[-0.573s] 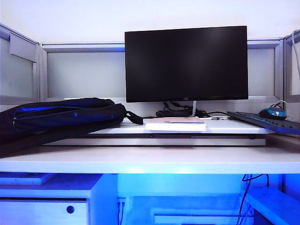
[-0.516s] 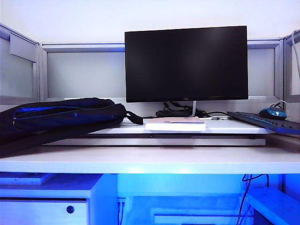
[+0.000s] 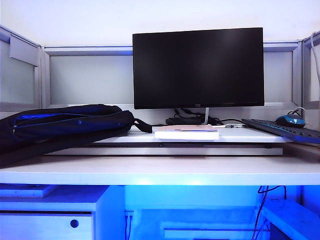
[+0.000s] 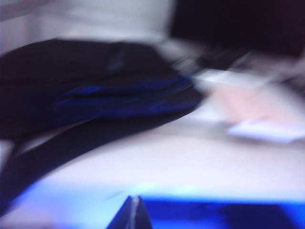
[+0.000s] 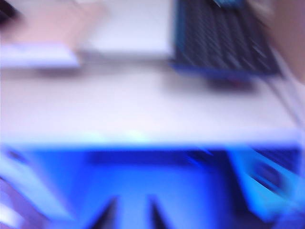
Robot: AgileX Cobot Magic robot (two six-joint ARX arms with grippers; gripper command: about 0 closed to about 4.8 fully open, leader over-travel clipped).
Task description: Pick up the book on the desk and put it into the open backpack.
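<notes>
The book (image 3: 187,131) is lying flat on the raised white platform (image 3: 250,136) of the table (image 3: 160,170), just below the monitor (image 3: 198,67), its pale pink cover up and white page edges facing front, easy to slide a finger under. At nine o'clock from it, the backpack (image 3: 60,127) is slumping on its side, floppy dark fabric gaping to show blue lining. A black keyboard (image 3: 282,130) is sitting at three o'clock. Both wrist views are blurred. The left pincer (image 4: 133,214) is showing fingers pressed together before the table's edge; the right pincer (image 5: 129,214) is showing fingers slightly spread, holding nothing.
</notes>
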